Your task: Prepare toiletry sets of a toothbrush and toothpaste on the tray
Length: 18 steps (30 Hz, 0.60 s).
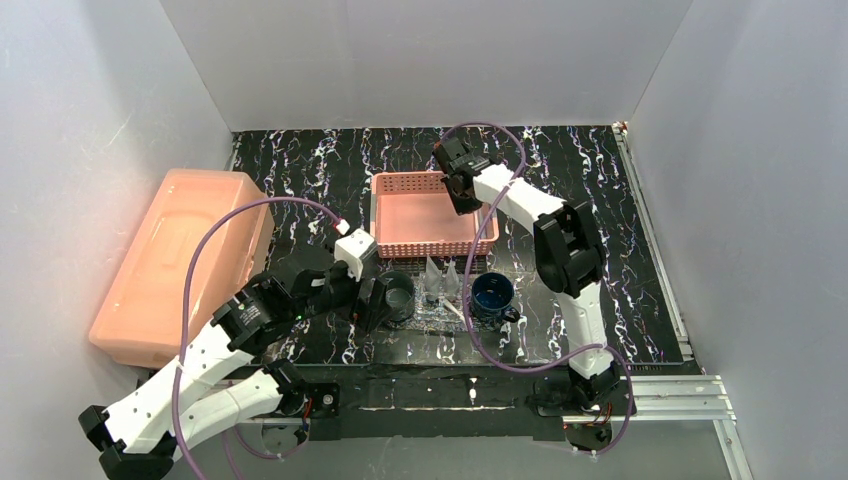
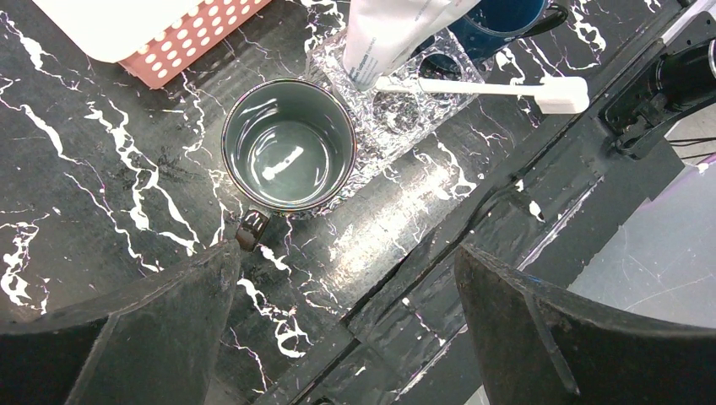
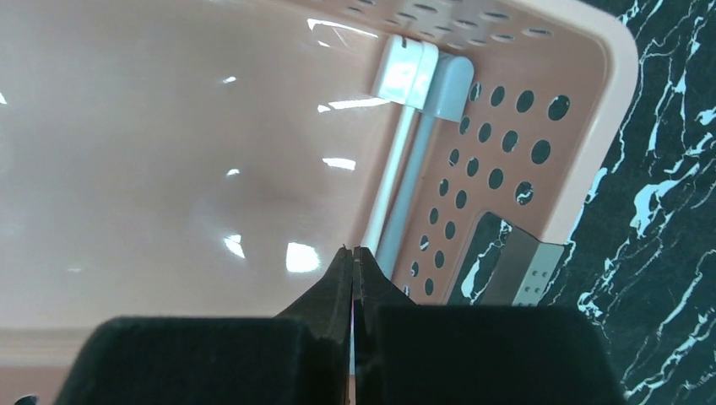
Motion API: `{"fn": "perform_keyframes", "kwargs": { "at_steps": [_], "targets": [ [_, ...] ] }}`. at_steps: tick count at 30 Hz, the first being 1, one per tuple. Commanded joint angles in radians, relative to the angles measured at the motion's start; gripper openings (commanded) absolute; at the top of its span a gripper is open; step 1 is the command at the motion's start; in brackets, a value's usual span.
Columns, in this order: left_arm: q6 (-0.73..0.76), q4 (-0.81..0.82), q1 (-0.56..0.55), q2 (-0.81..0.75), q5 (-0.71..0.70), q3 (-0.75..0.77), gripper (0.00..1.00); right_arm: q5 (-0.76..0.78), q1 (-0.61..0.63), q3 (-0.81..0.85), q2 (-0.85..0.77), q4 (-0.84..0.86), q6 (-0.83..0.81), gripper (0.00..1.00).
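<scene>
Right gripper closed beside a toothbrush in the basket; one set already on the tray.

The slim white plastic toothbrush (image 3: 387, 190) lies along the right wall of the pink perforated plastic basket (image 3: 491, 145), mid-table toward the far edge. My right gripper (image 3: 353, 253) has its fingers pressed together beside the handle, not holding it. The flat clear speckled tray (image 2: 384, 126) sits centrally by the near edge, carrying two white toothpaste tubes (image 2: 397, 34) and a second white toothbrush (image 2: 481, 86) that overhangs its rim. My left gripper (image 2: 346, 321) hangs spread wide and empty beside the grey-green enamel mug (image 2: 289, 143). Risks, as I judge them: the grip is at the handle's extreme tip, so it may pivot or slip on lifting. The head may catch the basket wall. Careless placement could knock the tubes or the overhanging brush.
</scene>
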Motion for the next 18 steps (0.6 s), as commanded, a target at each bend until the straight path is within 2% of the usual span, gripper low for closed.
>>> {"fn": "perform_keyframes", "kwargs": {
  "at_steps": [1,18],
  "targets": [
    [0.004,0.004,0.004,-0.017,0.008,-0.011,0.98,0.091,0.0,0.054,0.03,-0.039,-0.023,0.01],
    [0.006,0.005,0.005,-0.025,0.002,-0.012,0.99,0.154,0.0,0.081,0.093,-0.056,-0.042,0.01]
  ]
}}
